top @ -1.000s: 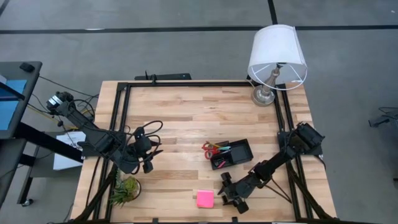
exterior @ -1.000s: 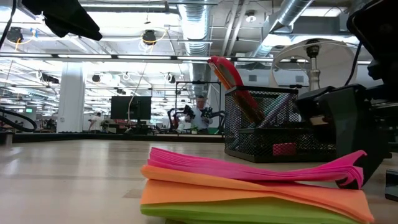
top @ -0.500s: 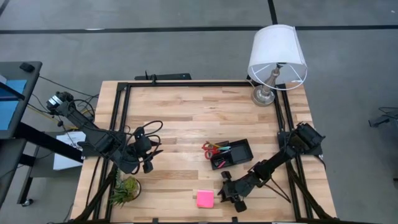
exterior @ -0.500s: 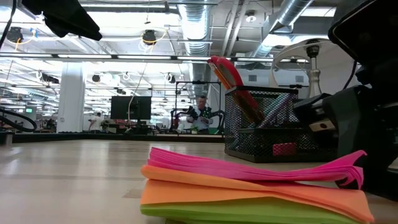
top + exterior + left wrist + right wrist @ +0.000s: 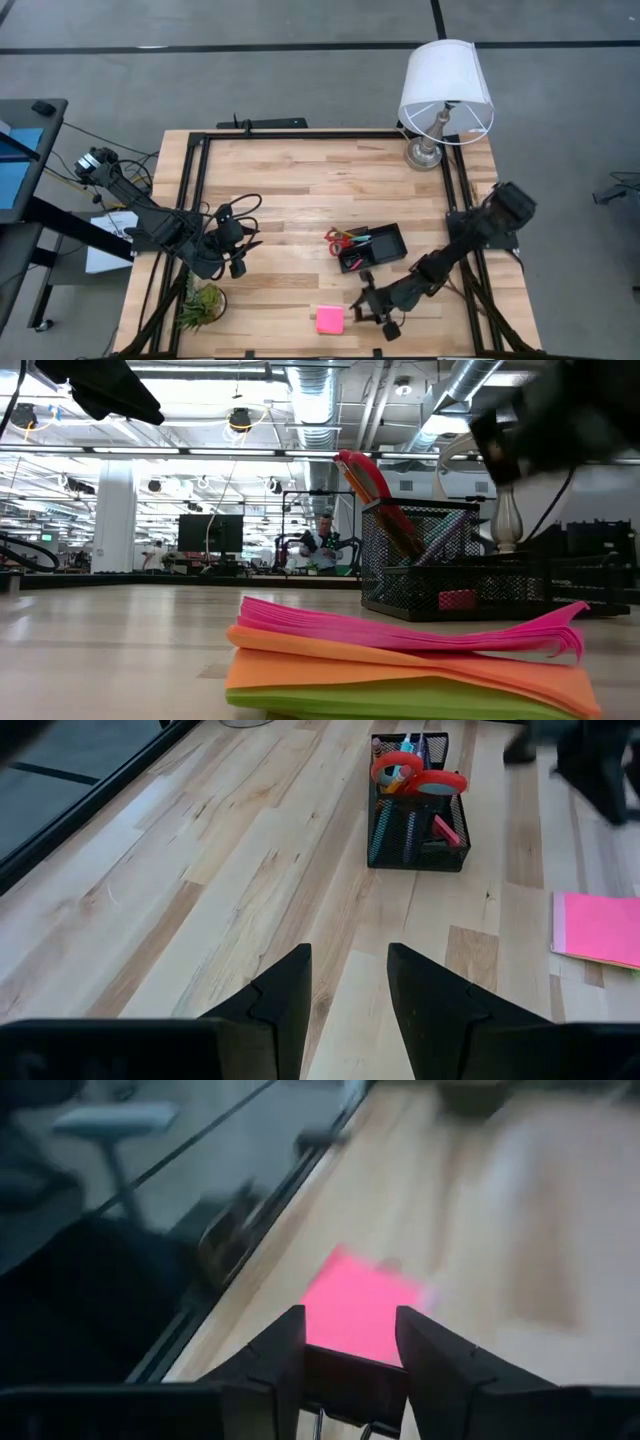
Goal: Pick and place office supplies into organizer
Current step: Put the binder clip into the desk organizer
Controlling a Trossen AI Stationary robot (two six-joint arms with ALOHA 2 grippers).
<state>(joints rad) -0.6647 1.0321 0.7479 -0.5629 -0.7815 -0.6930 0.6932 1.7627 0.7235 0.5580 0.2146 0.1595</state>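
The black mesh organizer stands in the middle of the table, with the red-handled scissors and pens sticking up out of it. The pink sticky-note pad lies flat near the table's near edge; the low view shows its pink, orange and green layers. My right gripper hovers just right of the pad, shut on a black binder clip. My left gripper is open over bare wood left of the organizer. My right gripper pinches the black binder clip's body between its two fingers. The clip's wire handles point back toward the wrist. The clip is lifted clear of the table, over the wood beside the pink pad.
A white-shaded lamp stands at the far right corner. A small green plant sits at the near left corner, close to my left gripper. A black frame rail runs around the table. Bare wood lies between the organizer and my left gripper.
My right gripper has risen from the table beside the pink pad; in the low view it has gone from table height to the picture's top right. The pad and the organizer have stayed in place.
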